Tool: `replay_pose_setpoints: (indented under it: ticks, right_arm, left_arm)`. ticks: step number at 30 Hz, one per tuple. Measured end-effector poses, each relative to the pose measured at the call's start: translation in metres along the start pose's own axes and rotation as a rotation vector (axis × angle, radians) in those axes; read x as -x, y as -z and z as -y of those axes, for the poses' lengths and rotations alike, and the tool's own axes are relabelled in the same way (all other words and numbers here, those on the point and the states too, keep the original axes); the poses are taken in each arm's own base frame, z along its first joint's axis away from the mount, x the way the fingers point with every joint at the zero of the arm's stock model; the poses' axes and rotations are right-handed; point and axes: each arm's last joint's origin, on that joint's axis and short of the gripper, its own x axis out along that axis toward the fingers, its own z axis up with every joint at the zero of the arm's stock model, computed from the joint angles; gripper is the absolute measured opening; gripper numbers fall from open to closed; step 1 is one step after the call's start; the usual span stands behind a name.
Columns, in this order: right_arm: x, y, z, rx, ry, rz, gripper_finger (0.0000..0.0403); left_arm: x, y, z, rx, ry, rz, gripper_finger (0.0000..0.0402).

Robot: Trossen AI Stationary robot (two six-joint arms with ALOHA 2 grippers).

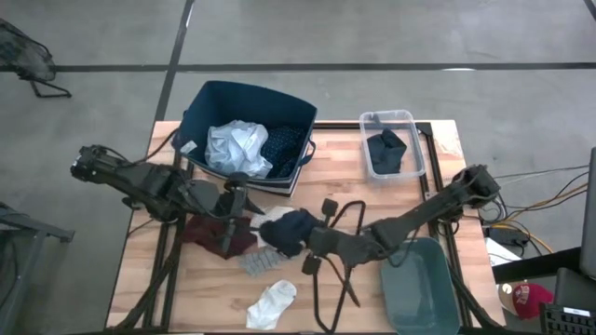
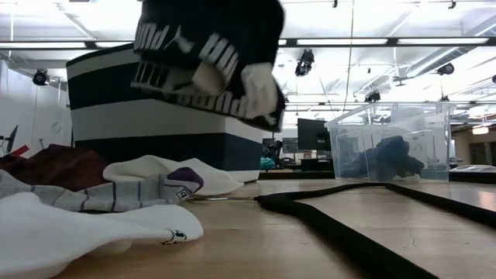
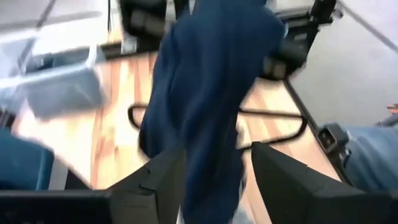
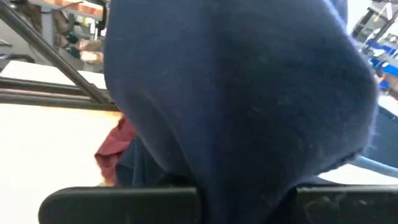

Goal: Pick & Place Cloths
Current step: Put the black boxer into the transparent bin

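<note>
A navy garment (image 1: 289, 231) with white lettering (image 2: 209, 54) hangs above the table's middle, with my right gripper (image 1: 304, 238) shut on it. My left gripper (image 1: 250, 212) is open. Its fingers (image 3: 168, 180) stand on either side of the same garment (image 3: 211, 74); whether they touch it I cannot tell. A maroon cloth (image 1: 216, 233), a grey striped sock (image 1: 256, 261) and a white sock (image 1: 273, 302) lie flat on the table. The navy bin (image 1: 200, 112) holds a pale blue shirt (image 1: 237, 144) and a navy patterned piece (image 1: 282, 144). My right gripper pinches a bunched part of the navy garment (image 4: 249, 180) between its two fingers. It comes nearly level from the table's right side. The cloth bulges over the fingertips and hides the exact spot. The garment hangs lifted clear of the table (image 2: 232, 108).
A black hanger (image 1: 343, 249) lies on the table under my right arm. A clear box (image 1: 410, 121) with a dark piece (image 1: 386, 147) stands at the far right. A teal tray (image 1: 419, 284) sits at the near right. A person's leg (image 3: 373, 155) shows beyond the table.
</note>
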Motion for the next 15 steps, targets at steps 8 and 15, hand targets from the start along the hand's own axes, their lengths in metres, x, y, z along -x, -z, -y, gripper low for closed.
replay_pose_setpoints:
  ticks: [8,15]
  right_arm:
    - [0.052,-0.022,0.018,-0.139,-0.015,-0.049,0.0013]
    - [0.108,-0.031,0.043,-0.268,-0.081,-0.134,0.0013]
  left_arm:
    - [0.01,0.01,-0.001,0.059,-0.006,-0.078,0.0197]
    - [0.0,0.025,0.0,0.049,-0.012,-0.153,0.0197]
